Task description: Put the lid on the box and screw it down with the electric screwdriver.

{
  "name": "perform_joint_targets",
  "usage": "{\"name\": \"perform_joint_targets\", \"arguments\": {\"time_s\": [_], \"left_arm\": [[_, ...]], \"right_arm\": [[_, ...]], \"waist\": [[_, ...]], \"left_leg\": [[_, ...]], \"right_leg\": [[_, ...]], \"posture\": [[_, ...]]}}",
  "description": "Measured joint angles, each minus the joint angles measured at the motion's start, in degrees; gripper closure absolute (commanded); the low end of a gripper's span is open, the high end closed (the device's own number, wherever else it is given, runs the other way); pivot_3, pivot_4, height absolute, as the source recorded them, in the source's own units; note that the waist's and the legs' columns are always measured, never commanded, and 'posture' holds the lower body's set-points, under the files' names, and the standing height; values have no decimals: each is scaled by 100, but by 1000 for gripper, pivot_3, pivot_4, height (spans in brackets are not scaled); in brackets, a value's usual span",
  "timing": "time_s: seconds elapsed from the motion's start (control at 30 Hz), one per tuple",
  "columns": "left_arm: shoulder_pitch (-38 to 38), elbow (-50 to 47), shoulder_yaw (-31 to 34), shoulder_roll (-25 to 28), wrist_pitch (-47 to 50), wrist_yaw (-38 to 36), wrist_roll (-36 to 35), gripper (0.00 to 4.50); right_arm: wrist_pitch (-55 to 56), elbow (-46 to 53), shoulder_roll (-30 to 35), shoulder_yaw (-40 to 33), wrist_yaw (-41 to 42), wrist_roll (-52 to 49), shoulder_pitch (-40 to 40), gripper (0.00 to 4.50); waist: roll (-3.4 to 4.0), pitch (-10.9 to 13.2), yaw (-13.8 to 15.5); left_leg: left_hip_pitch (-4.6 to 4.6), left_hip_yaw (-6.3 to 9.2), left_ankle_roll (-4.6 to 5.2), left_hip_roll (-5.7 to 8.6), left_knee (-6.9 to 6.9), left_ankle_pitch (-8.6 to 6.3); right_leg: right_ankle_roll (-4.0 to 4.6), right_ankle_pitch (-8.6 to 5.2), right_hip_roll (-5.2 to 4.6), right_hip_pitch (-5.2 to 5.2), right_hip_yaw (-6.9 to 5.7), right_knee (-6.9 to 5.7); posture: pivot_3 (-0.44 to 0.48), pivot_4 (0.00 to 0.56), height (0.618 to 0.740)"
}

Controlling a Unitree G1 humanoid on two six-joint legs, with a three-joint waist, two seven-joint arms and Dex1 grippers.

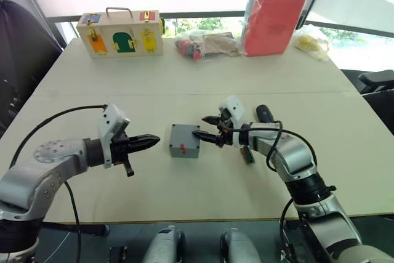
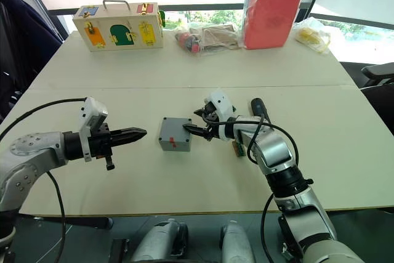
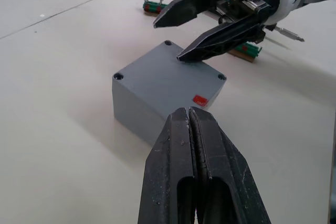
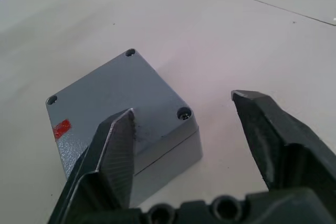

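the lid (image 4: 123,95) already sits on the box (image 1: 184,141) at mid-table. the right gripper (image 1: 207,130), fingers wide, hovers at its right edge; the left gripper (image 1: 149,141), fingers pressed together, waits left. next, likely fetch the electric screwdriver (image 1: 265,115) lying right.

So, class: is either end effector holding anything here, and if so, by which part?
Nothing is held. The left end effector is shut on nothing, short of the box. The right end effector is open, one finger over the lid.
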State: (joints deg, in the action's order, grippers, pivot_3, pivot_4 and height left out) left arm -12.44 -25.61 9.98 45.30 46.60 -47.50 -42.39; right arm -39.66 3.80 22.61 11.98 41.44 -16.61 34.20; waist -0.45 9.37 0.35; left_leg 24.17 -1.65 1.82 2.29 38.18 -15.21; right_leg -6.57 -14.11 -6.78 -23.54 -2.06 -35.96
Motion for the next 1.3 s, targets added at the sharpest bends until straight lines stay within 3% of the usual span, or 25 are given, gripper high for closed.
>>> {"name": "perform_joint_targets", "arguments": {"time_s": [0.1, 0.2, 0.27, 0.43, 0.53, 0.83, 1.03, 1.3], "left_arm": [[-176, 37, -6, -102, 0, 13, -56, 4500], [-473, 121, -38, -185, -12, -46, -94, 4500], [-674, 151, -154, -187, -113, -160, -75, 4500], [-968, 331, -728, -175, -479, -626, 216, 4500], [-1331, 566, -1010, -147, -756, -1014, 436, 4500], [-1485, 683, -1356, -129, -851, -1235, 710, 4500], [-1222, 448, -1348, 18, -838, -1197, 811, 4500], [-1006, 111, -1354, -133, -715, -875, 800, 4500]], "right_arm": [[-318, 243, 195, -293, 24, -189, 45, 1463], [-1085, 512, 472, -756, -16, -591, 314, 809], [-1662, 522, 680, -1198, -160, -800, 725, 79], [-3443, 116, 1191, -1912, -648, -1020, 1925, 32], [-4746, -609, 2096, -1455, -254, -1282, 2533, 32], [-4401, -1815, 3207, 555, 722, -947, 2585, 32], [-3992, -2946, 3326, 1862, 1558, -370, 3012, 32], [-3835, -3693, 3034, 2665, 2330, 117, 3386, 32]], "waist": [[0, 0, 14], [3, 3, 16], [6, 5, 25], [9, 6, 0], [12, 10, 23], [14, 12, -119], [26, 19, -119], [27, 20, -100]], "left_leg": [[0, 0, 1, 0, 0, 0], [2, 0, 5, 0, 1, -3], [3, 0, 5, 1, 1, -3], [4, -4, 6, -1, -8, -3], [23, -3, 29, -1, -7, -16], [25, -12, 44, -2, -7, -24], [26, -15, 43, -2, -6, -24], [26, -14, 41, -1, -1, -23]], "right_leg": [[0, 0, -1, 0, 0, 1], [0, 1, -2, -2, 0, -1], [1, 1, -4, -3, -1, -2], [4, 0, -5, -7, 1, 6], [25, -9, -16, -20, 2, 13], [2, 3, -6, -16, 6, 31], [1, 4, -6, -21, 4, 28], [0, 4, -6, -19, 3, 24]], "posture": [[0, 150, 740], [0, 150, 740], [0, 150, 740], [0, 150, 740], [0, 150, 740], [0, 150, 740], [0, 150, 740], [0, 150, 740]]}}
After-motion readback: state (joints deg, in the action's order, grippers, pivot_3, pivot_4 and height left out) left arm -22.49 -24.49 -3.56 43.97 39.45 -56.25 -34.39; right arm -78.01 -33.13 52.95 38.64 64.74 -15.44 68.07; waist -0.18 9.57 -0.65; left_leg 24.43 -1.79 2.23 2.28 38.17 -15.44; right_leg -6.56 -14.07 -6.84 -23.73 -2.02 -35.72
